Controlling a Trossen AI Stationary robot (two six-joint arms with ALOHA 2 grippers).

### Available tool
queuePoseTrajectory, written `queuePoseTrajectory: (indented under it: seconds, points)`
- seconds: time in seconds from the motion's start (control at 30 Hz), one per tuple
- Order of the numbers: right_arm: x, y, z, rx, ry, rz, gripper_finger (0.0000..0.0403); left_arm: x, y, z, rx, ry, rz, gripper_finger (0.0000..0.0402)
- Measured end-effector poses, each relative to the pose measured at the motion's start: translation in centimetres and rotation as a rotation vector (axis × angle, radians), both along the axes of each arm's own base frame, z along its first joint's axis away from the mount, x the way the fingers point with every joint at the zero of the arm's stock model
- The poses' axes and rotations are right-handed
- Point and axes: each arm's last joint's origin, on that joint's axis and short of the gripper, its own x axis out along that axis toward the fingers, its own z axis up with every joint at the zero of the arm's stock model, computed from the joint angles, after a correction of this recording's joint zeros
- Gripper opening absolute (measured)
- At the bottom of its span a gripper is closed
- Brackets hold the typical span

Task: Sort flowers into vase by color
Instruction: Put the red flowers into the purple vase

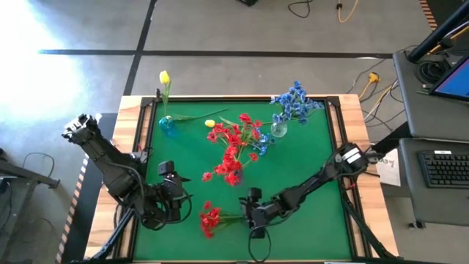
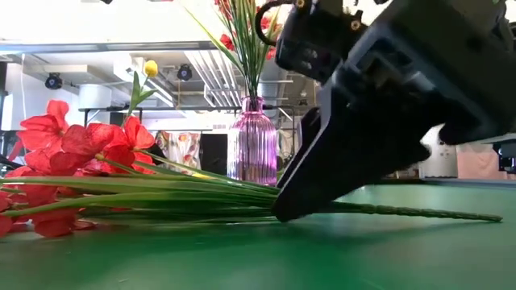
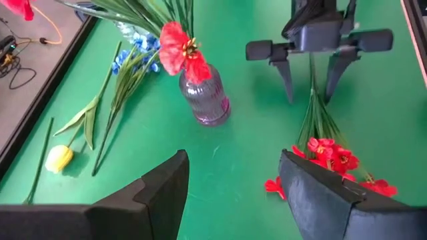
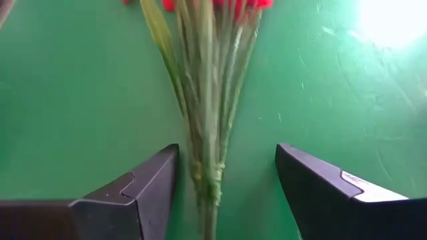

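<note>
Jaws of the right gripper (image 4: 223, 193) stood apart, straddling the green stems of the red sprig (image 1: 211, 218) lying flat on the green mat (image 1: 308, 161), apparently not clamping yet. Left gripper (image 3: 230, 193) hung open just beside that sprig's blossoms. Purple vase (image 3: 205, 99) with red flowers stood near, beyond the sprig.

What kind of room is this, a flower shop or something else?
Probably a robotics lab or workshop, not a shop: a green-topped wooden-framed table stands on bare concrete floor, loose cables trail across it, and a black computer keyboard sits on a desk beside it.
</note>
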Motion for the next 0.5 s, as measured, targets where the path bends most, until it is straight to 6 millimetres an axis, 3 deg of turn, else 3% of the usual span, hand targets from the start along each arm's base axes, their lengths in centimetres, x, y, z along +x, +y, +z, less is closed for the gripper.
queuePoseTrajectory:
  seconds: [0.23, 0.5]
  points:
    - [0.01, -0.14, -0.24, -0.009, 0.008, -0.006, 0.0201, -0.01, 0.01, -0.01, 0.004, 0.004, -0.001, 0.0217]
    - [0.0, -0.16, -0.27, -0.01, 0.009, -0.005, 0.0073, -0.01, 0.02, -0.06, 0.006, 0.005, -0.001, 0.0217]
